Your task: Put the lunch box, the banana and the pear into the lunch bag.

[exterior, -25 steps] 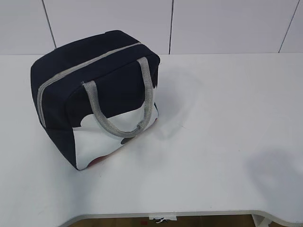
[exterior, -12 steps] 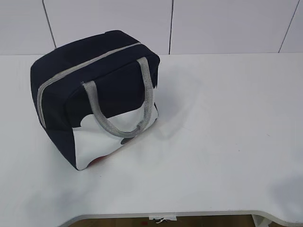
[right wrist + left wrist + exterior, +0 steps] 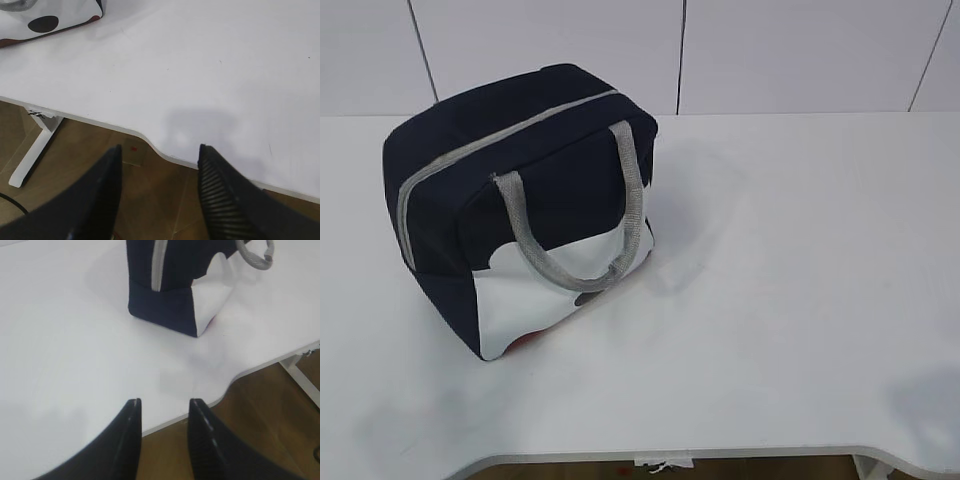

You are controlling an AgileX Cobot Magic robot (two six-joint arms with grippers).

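The navy-blue lunch bag (image 3: 520,200) stands on the left of the white table, its grey zipper shut and its grey strap handle hanging over the white side panel. It also shows at the top of the left wrist view (image 3: 175,285), and its white dotted corner shows in the right wrist view (image 3: 45,20). The lunch box, banana and pear are out of view. My left gripper (image 3: 164,402) is open and empty over the table's front edge. My right gripper (image 3: 160,147) is open and empty, also over the front edge. Neither gripper shows in the exterior view.
The white table (image 3: 780,280) has a curved front edge (image 3: 215,400). A brown wooden floor (image 3: 165,200) and a white table leg (image 3: 35,145) lie below. A white panelled wall (image 3: 780,50) stands behind the table.
The shadow on the table's right front has slid further right and toward the corner. A faint shadow has appeared at the left front. The bag has not moved.
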